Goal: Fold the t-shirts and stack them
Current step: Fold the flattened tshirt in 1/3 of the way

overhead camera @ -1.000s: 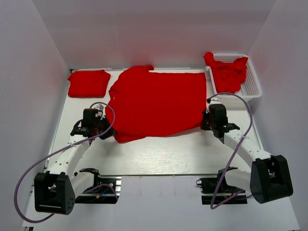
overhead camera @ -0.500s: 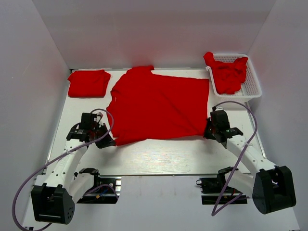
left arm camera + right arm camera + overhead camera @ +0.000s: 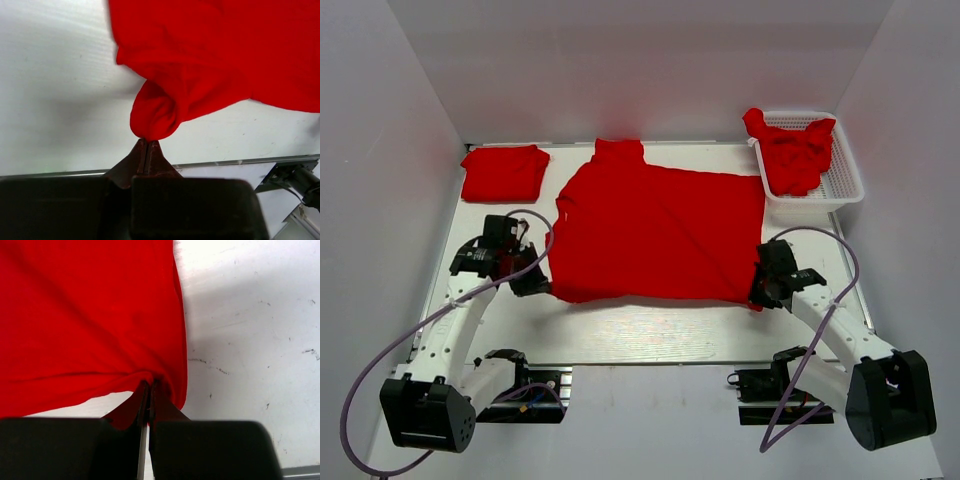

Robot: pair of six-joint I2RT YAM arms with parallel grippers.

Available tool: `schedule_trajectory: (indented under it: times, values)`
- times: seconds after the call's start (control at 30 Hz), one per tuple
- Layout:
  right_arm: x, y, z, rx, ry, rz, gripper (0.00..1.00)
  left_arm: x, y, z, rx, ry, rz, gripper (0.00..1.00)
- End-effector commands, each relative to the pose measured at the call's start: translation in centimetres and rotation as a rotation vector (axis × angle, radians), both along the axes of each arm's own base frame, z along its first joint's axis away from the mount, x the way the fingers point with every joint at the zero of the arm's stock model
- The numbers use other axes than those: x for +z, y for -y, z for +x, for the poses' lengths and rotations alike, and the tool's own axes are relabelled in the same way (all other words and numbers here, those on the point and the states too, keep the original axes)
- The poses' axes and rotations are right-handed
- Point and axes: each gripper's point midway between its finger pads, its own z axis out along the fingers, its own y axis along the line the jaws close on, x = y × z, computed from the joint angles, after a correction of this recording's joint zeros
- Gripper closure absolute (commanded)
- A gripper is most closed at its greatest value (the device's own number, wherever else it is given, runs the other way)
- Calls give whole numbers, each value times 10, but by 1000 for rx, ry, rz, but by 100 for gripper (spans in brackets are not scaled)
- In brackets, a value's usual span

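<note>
Basket with crumpled red t-shirt

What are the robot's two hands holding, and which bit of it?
Both hold the big spread-out red t-shirt. The left gripper pinches its near left corner, and the right gripper pinches its near right corner.

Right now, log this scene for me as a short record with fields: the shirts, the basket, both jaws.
spread t-shirt: lies open on the table, centre, a few wrinkles
folded t-shirt: far left corner of the table
basket: far right, white mesh, holds crumpled t-shirts, count unclear
left jaws: shut on the spread t-shirt's near left corner
right jaws: shut on the spread t-shirt's near right corner
task state: one folded, one spread, more waiting in the basket
</note>
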Motion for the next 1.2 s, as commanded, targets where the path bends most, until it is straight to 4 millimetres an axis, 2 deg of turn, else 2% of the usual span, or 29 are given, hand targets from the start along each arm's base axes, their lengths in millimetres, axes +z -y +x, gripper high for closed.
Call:
schedule_trajectory:
  times: [0.0, 0.07, 0.2, 0.27, 0.37, 0.4, 0.47, 0.57, 0.63, 0.67, 0.7, 0.77, 0.83, 0.97, 1.0, 1.07, 1.13, 1.17]
  values:
    - [2, 2, -1, -44, 2, 1, 100, -12, 0, -9, -9, -48, 4, 100]
    - [-2, 0, -2, -41, -17, 13, 100, -18, 0, -11, -1, -62, 2, 100]
    - [-2, -1, 1, -37, -22, 6, 100, -16, 5, -1, -2, -20, -26, 100]
    - [4, -1, 11, -32, 16, 5, 100, -14, 9, 5, -12, 0, -47, 100]
    - [17, -1, 28, -5, 68, -16, 100, -10, 15, 25, -24, 51, -73, 100]
    - [18, 1, 32, -11, 71, -33, 100, -1, 16, 37, -26, 92, -76, 100]
    - [27, 1, 46, -4, 88, -49, 100, 0, 18, 49, -26, 104, -77, 100]
    - [42, 0, 68, -2, 137, -74, 100, 14, 19, 76, -15, 175, -82, 100]
    - [47, 1, 76, 2, 152, -84, 100, 19, 19, 95, -10, 202, -75, 100]
    - [58, 0, 87, -10, 181, -87, 100, 18, 20, 98, -10, 196, -74, 100]
    - [56, 0, 89, 0, 169, -96, 100, 24, 21, 108, -10, 219, -77, 100]
    - [60, 2, 100, -6, 189, -113, 100, 20, 22, 122, -11, 222, -77, 100]
    - [66, 3, 112, -16, 203, -124, 100, 25, 25, 134, -16, 243, -87, 100]
    - [69, 4, 128, -5, 210, -142, 100, 24, 19, 158, 1, 247, -58, 100]
    - [70, 3, 136, -8, 215, -141, 100, 21, 20, 167, 1, 245, -58, 100]
    - [71, 4, 141, -5, 217, -149, 100, 19, 20, 175, -16, 245, -46, 100]
    - [75, 5, 153, -4, 239, -153, 100, 6, 20, 181, -23, 213, -39, 100]
    - [73, 7, 155, -6, 235, -157, 100, 9, 17, 188, -15, 228, -39, 100]
